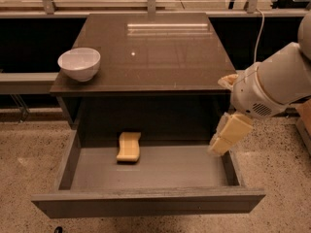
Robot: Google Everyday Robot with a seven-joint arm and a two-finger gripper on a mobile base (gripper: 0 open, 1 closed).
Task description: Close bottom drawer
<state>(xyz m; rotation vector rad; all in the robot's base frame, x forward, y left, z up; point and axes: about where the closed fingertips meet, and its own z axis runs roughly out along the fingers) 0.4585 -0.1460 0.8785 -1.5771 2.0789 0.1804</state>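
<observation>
The bottom drawer (146,202) of the grey cabinet (150,47) stands pulled far out toward me, its front panel at the bottom of the view. A yellow sponge (129,146) lies on the drawer floor near the back left. My gripper (224,139), tan-coloured on a white arm (272,84), points down and left at the drawer's right wall, near the back right corner, just under the cabinet top. It holds nothing that I can see.
A white bowl (79,63) sits on the cabinet top at its left front corner. A white cable (257,28) hangs at the back right. Speckled floor (282,174) surrounds the cabinet. Dark low shelving runs behind.
</observation>
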